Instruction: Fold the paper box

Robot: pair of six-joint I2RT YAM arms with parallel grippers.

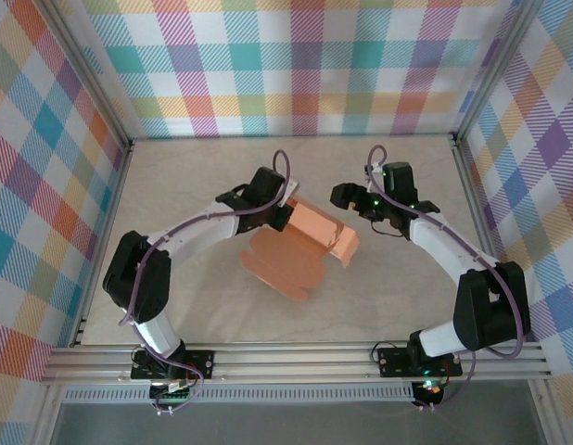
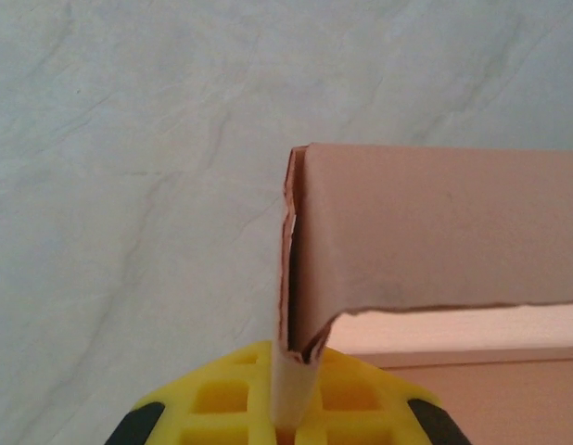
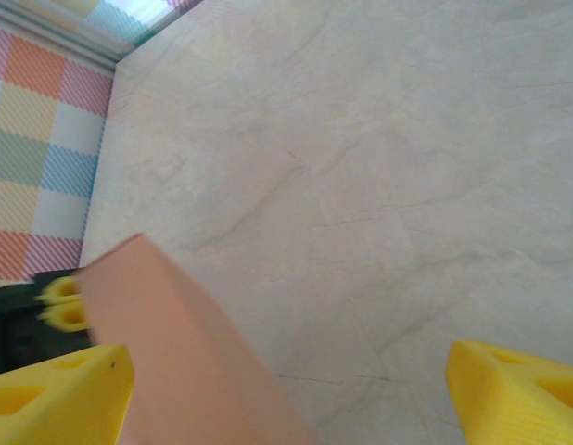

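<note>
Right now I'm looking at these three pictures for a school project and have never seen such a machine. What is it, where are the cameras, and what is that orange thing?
These are two robot arms bolted to a table. One picture looks down from above; the other two come from cameras on each wrist, so yellow fingers show at the bottom. The orange thing is the paper box, thin card partly folded, lying between the arms. The left gripper is shut on one of its edges. The right gripper is open, holding nothing, close beside the card.
</note>
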